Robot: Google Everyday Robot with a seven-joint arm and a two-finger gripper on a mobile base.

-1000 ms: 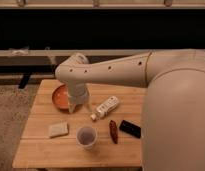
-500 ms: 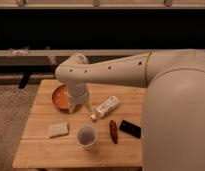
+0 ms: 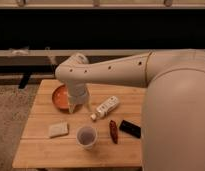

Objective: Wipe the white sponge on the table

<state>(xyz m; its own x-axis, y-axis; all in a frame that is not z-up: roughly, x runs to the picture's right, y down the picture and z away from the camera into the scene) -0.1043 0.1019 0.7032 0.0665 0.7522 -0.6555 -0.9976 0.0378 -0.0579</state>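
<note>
Claw [image 3: 79,106]: released, fingers spread and pointing down, nothing between them; hangs over the back half of the tabletop [image 3: 41,150], just right of the orange bowl [image 3: 60,96].
Arm [image 3: 111,72]: reaches in from the right, bends down at the wrist above the bowl's right edge.
White bottle [image 3: 106,107]: lies on its side just right of the claw, apart from it.
White sponge [image 3: 58,129]: lies flat on the tabletop, front-left of the claw, near it but not under it; untouched, nothing on top.
Cup [image 3: 86,136]: stands upright just right of the sponge, in front of the claw.
Dark red item [image 3: 113,131], black item [image 3: 130,128]: lie right of the cup, away from the sponge.
Change: none against the two earlier views; same claw pose, same spread, same sponge spot.
Meaning for task: probably a pause before the reach; sponge not yet grasped, no wiping begun.
Next, as judged: shift forward and left, drop onto the sponge, clench, drag across the planks.
Risk: cup close beside the sponge, easy to knock during the descent.
</note>
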